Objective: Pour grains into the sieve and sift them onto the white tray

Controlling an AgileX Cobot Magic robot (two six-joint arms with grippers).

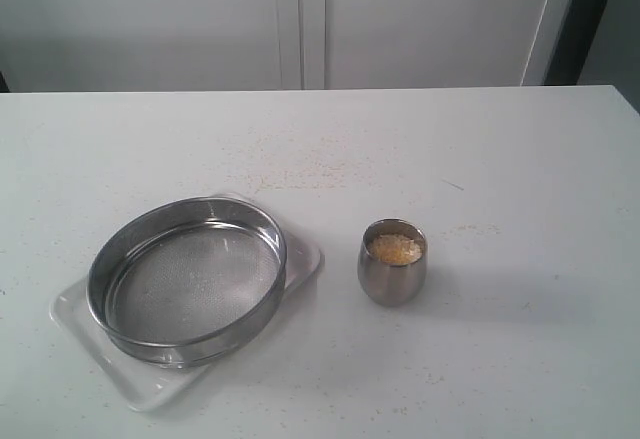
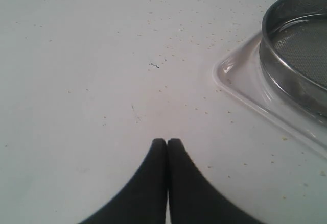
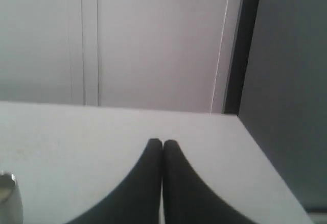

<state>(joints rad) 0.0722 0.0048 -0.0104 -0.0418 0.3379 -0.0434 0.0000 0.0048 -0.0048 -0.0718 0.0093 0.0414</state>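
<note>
Presently on the white table (image 1: 520,179), listed outward from the sieve.

1. Sieve (image 1: 190,284): round, shallow, steel, standing upright with its mesh bottom in full view. It rests on the tray.

2. Tray (image 1: 110,367): white and flat with rounded corners, directly under the sieve. It lies at a slant to the table's front edge, and its corners stick out past the sieve's wall.

3. Cup (image 1: 392,274): small, rounded, steel, upright. It stands to the right of the sieve, clear of the tray, with bare table between them.

4. Grains (image 1: 394,248): a yellowish heap inside the cup, rising close to its rim, so they sit right of the sieve and apart from it.

5. Specks (image 1: 300,169): fine loose bits scattered on the table behind the sieve.

6. Left gripper (image 2: 167,142): black fingers pressed together tip to tip, with nothing between them. It hangs over speckled table just off a tray corner, with the sieve's wall close by, and touches neither.

7. Right gripper (image 3: 162,142): black fingers closed flat against each other, empty. It is above the table on the cup's side, away from the sieve. It points at the far table edge and the pale wall panels (image 3: 153,40), and only the cup's edge shows in the right wrist view.
</note>
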